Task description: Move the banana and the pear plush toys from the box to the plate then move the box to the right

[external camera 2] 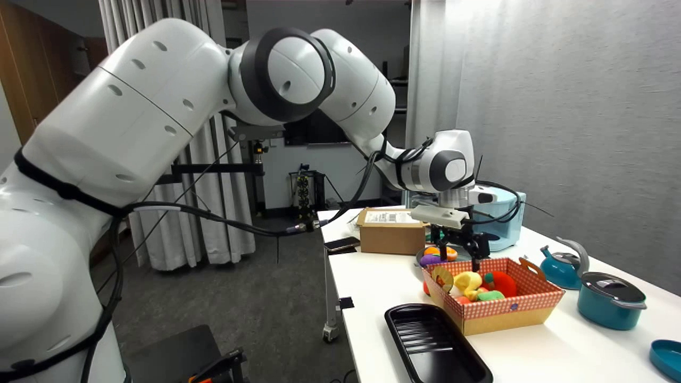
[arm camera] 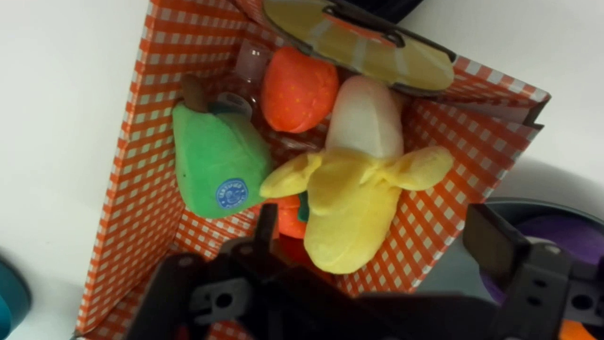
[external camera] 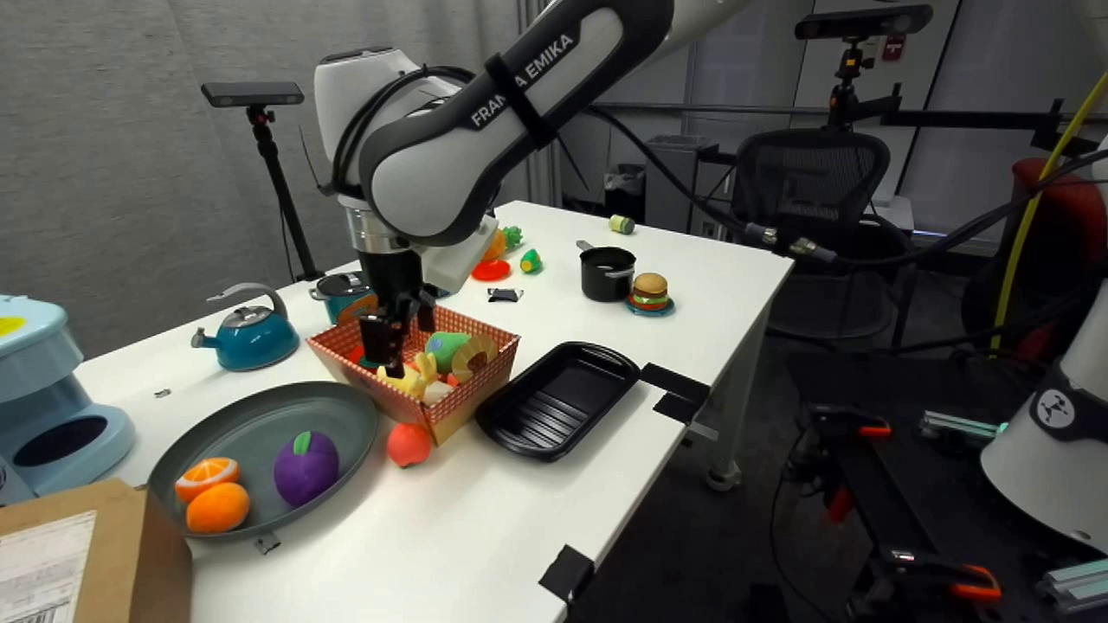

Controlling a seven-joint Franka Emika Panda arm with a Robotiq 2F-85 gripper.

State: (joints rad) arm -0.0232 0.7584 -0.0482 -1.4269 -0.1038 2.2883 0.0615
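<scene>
Hand (arm camera: 376, 230) above box (external camera 2: 516, 314), tray (external camera: 558, 402) beside, kettle (external camera: 255, 342) near

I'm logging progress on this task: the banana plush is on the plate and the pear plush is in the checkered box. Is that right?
Not quite: the banana plush is not on the plate; the wrist view shows it lying in the checkered box. The pear plush is in that box, as you say.
</scene>
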